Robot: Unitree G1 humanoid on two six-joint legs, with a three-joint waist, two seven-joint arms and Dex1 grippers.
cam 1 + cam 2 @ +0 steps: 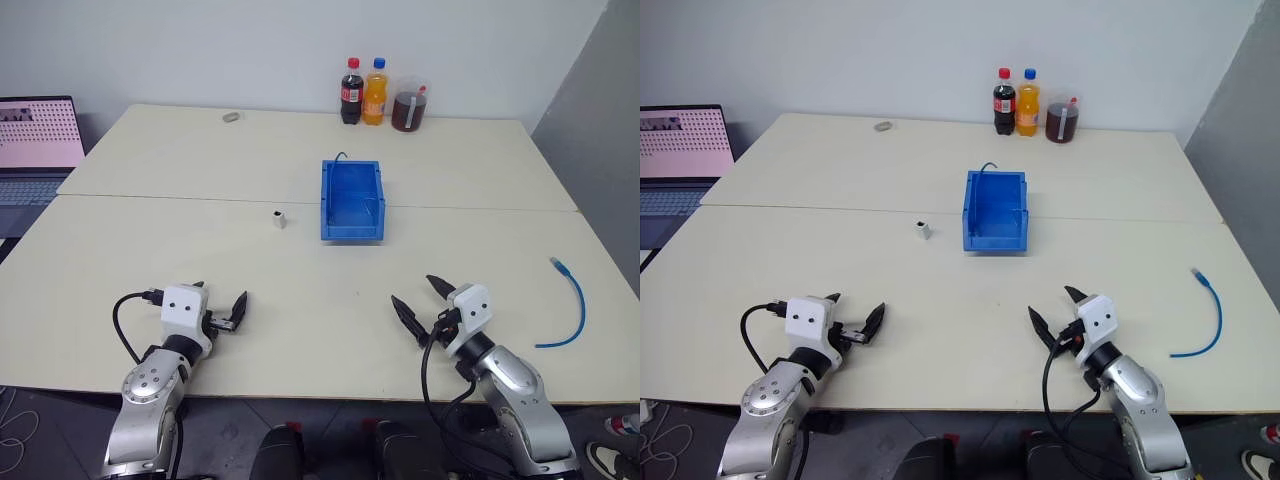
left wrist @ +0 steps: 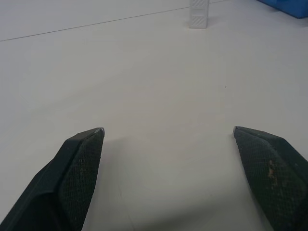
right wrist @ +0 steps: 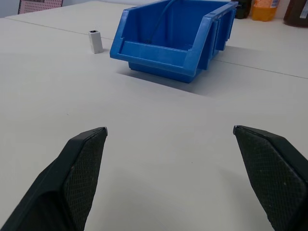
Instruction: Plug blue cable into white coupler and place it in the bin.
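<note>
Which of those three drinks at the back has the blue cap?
The orange soda bottle, standing in the middle. The cola bottle on its left has a red cap; the jug on its right holds dark liquid.

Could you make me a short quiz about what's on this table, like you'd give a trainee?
1. True or false: the blue cable is already plugged into the white coupler.
2. Which gripper is nearer the cable: the left gripper or the right gripper?
3. Multiple choice: what stands at the far edge of the table? A) three drink containers B) a stack of books C) a lamp

Key:
1. False. The cable lies alone near the table's right edge; the coupler stands just left of the bin.
2. The right gripper.
3. A. Two bottles and a jug.
</note>
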